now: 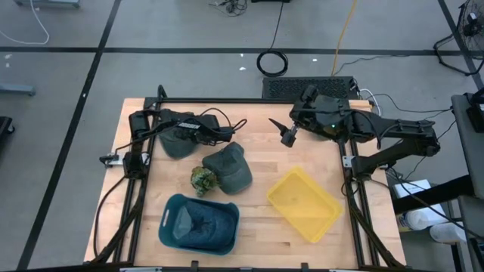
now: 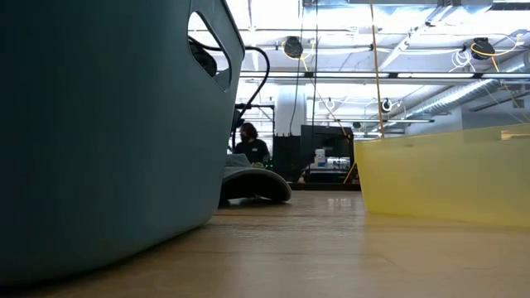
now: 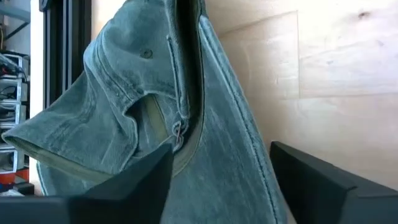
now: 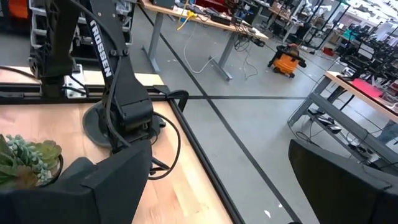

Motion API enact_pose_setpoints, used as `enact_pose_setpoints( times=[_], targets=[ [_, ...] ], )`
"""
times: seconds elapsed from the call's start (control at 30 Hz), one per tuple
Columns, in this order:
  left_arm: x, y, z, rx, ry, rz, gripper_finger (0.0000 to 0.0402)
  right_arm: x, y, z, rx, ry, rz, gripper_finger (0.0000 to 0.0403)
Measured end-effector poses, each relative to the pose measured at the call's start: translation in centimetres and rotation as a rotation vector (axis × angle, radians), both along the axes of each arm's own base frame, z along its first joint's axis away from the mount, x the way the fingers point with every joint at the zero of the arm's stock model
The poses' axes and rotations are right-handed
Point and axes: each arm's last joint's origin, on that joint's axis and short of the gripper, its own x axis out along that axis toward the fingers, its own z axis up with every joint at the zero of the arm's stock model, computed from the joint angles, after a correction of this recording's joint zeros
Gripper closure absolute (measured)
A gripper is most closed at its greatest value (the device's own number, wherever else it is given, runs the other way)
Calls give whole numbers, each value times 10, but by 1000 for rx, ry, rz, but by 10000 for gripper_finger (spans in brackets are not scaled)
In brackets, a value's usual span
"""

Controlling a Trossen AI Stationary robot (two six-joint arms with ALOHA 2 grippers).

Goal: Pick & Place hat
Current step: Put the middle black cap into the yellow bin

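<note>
Two dark arms at a pale wooden table (image 1: pixel 257 227).
Left gripper (image 1: pixel 178 136), upper left, straddles a grey-green denim cap (image 3: pixel 205 124), grip unclear; right gripper (image 1: pixel 287 133) hangs open, upper right.

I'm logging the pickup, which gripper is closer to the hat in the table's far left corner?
Left. The left gripper is down over that hat, fingers either side of it. The right gripper hangs far off, at the table's right side.

hat (image 3: pixel 186 124): faded green | bin (image 1: pixel 304 204): yellow | basket (image 1: pixel 198 221): teal
</note>
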Motion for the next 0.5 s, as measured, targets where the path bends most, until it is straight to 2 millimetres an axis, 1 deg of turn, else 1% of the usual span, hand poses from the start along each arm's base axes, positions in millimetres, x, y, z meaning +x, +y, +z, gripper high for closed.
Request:
enact_pose_setpoints(
  times=[0.23,0.5],
  targets=[
    [2,0,-1,-12,-33,26,219,-5,0,4,0,-17,-1,35],
    [3,0,-2,-47,-47,3,328,-4,0,7,0,-54,-1,35]
  ],
)
